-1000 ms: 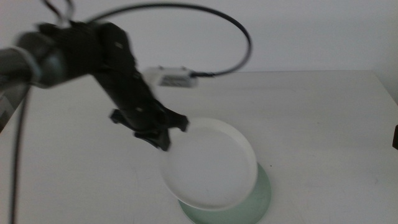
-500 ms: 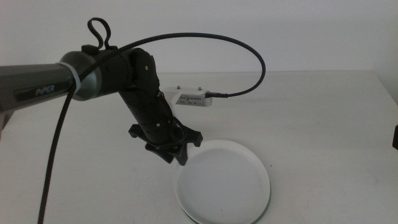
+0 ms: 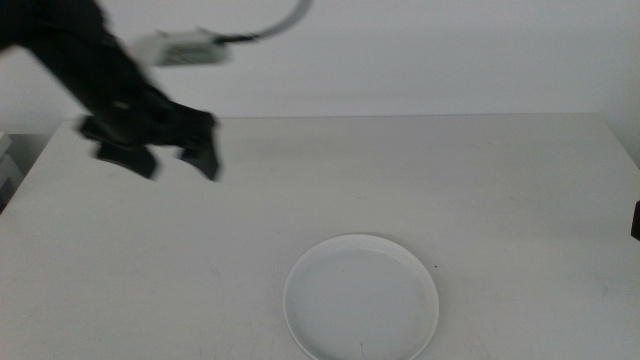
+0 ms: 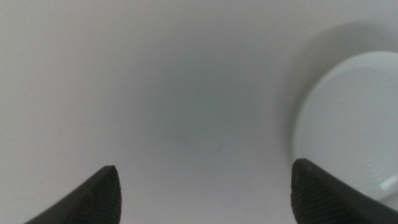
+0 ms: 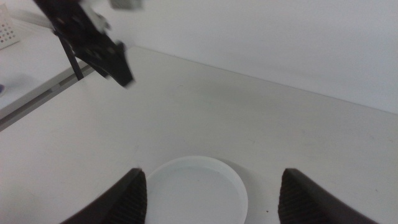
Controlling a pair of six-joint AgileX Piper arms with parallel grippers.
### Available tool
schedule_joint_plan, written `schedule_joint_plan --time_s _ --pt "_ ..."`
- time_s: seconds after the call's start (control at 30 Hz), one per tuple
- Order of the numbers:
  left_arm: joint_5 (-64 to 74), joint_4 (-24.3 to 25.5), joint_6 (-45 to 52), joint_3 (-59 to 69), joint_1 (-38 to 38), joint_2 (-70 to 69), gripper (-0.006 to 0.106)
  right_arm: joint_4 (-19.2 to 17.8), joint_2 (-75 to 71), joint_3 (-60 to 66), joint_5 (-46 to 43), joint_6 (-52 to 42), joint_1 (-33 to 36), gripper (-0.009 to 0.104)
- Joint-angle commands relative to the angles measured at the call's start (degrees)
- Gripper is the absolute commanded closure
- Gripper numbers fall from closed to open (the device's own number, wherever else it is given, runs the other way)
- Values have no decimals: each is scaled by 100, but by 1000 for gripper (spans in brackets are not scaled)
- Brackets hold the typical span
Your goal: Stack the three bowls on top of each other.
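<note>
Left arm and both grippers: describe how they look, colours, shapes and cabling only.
The left arm is black and motion-blurred, ending in the left gripper with two dark, blocky jaws. A small pale box sits on its wrist, and a dark cable arcs away from it. The right gripper shows only two dark, rounded jaw tips with a matte finish.

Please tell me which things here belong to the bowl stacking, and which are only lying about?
Belong to the job: white bowl, on top of the stack; left gripper, open, above the far left of the table; right gripper, open, waiting.

Lying about: nothing to see.
</note>
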Motion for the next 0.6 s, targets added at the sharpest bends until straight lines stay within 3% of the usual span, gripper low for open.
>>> schedule_joint_plan --time_s 0.0,0.33,0.57 --pt "48 23 2 -175 275 -507 1 8 55 -128 -433 -65 15 41" --pt "-117 73 23 -175 756 -811 1 8 55 -128 -433 -65 15 41" --pt "-75 -280 81 -175 749 -1106 3 8 55 -128 -433 -65 15 41"
